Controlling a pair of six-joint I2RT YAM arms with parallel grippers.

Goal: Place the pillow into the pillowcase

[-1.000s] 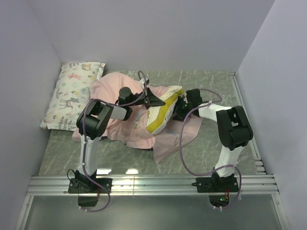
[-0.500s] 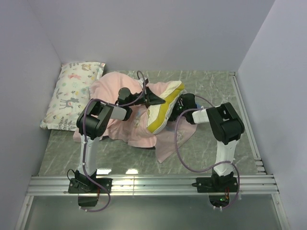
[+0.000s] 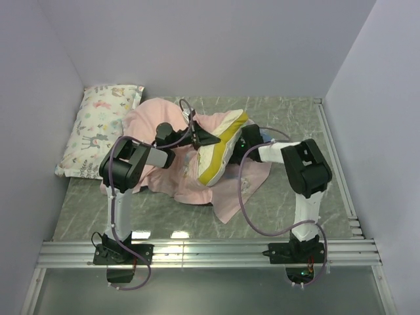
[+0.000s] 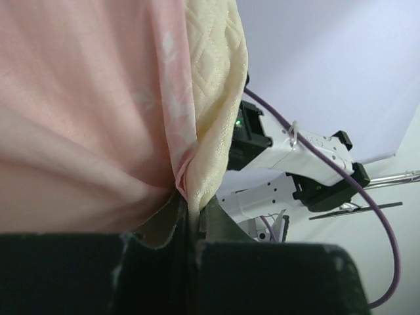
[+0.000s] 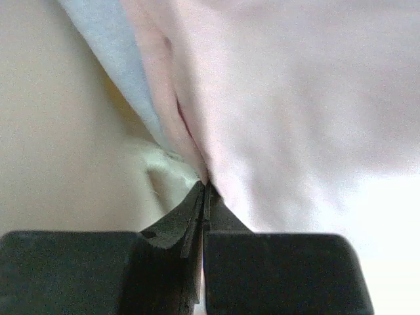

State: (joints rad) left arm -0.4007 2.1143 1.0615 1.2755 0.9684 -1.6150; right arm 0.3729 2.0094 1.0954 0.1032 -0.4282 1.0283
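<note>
While I watch the overhead view, the pillow stands tilted on edge at the centre of the frame, with its yellow side band facing the lower right. The pillowcase lies bunched around and under it. Pink folds spread to the left of centre and a flap trails toward the lower middle of the table. My left gripper reaches in from the left and meets the pillow's upper edge. My right gripper comes in from the right, pressed against the pillow's far side.

On the left wrist feed, the left gripper is clamped at the bottom centre. It pinches a fold of the pink pillowcase together with the quilted cream edge of the pillow. The right arm shows behind them at mid right.

On the right wrist feed, the right gripper is closed tight at the lower centre, with a crease of the pale pink pillowcase caught at its tips. A bluish strip runs down from the upper left, and the cream pillow fills the left side.

A smaller printed pillow lies at the left edge of the table, apart from all this.
</note>
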